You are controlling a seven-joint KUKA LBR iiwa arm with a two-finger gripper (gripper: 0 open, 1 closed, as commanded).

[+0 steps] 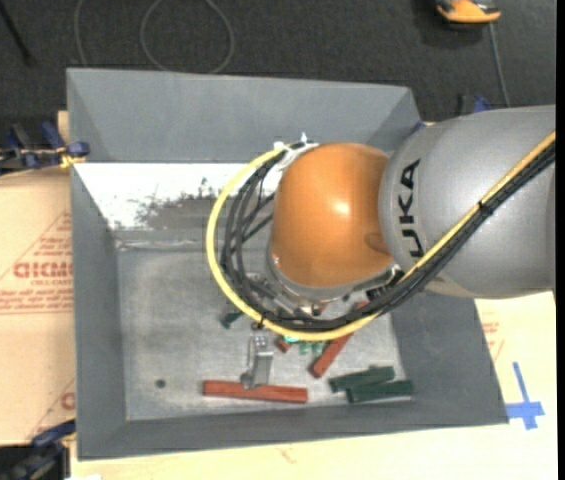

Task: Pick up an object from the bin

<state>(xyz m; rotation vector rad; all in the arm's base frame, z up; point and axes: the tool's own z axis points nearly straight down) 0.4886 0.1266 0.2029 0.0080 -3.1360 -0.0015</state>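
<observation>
In the grey bin (162, 308), a red bar (254, 392) lies left-to-right.

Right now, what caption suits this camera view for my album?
Robot claw hangs over a long red bar in grey bin.

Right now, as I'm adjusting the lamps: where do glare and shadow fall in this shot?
Camera view: a soft highlight on the orange cover; the bin's back wall is glaringly bright; the arm shades the floor under it, around the green blocks, while the red stick lies in even light.
</observation>
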